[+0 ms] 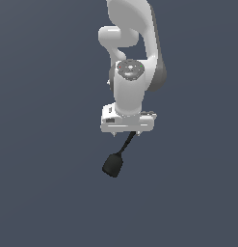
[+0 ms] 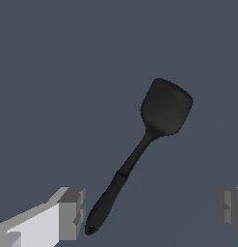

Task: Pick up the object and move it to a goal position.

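Note:
The object [image 1: 113, 164] is a small matte-black tool with a thin stem and a wider rounded head. In the exterior view its stem runs up under the white gripper [image 1: 127, 132], and its head sticks out below the hand. In the wrist view the object [image 2: 165, 107] shows whole. Its handle end lies close to one grey finger [image 2: 72, 214], and the other finger [image 2: 230, 207] is far off at the opposite side. The gripper [image 2: 152, 212] is open wide and holds nothing. I cannot tell whether the finger touches the handle.
The white arm [image 1: 132, 43] rises above the hand in the exterior view. A plain dark blue-grey surface [image 1: 43, 193] fills the rest of both views.

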### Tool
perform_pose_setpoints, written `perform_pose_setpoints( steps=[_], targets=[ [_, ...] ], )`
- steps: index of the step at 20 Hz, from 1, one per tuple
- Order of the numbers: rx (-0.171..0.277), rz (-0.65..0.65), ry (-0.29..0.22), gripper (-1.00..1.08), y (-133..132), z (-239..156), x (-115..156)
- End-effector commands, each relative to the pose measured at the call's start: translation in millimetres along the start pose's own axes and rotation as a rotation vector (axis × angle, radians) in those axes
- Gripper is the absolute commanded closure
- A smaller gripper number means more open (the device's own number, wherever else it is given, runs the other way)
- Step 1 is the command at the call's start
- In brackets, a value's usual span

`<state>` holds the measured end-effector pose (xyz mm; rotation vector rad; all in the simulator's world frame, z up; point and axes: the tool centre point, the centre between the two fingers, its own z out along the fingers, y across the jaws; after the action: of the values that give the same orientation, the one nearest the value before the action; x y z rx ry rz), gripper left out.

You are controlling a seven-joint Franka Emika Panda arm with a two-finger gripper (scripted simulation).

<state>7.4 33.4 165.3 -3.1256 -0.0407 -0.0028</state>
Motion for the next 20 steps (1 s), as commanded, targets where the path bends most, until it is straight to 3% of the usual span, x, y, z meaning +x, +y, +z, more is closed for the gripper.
perform_pose_setpoints(
  steps=[1, 10, 20],
  targets=[
    [0.000, 0.000, 0.000, -0.92, 0, 0, 0],
    [0.022, 0.005, -0.012, -0.92, -20, -3, 0],
    [0.020, 0.047, -0.011, -0.92, -18, 6, -1]
  ],
)
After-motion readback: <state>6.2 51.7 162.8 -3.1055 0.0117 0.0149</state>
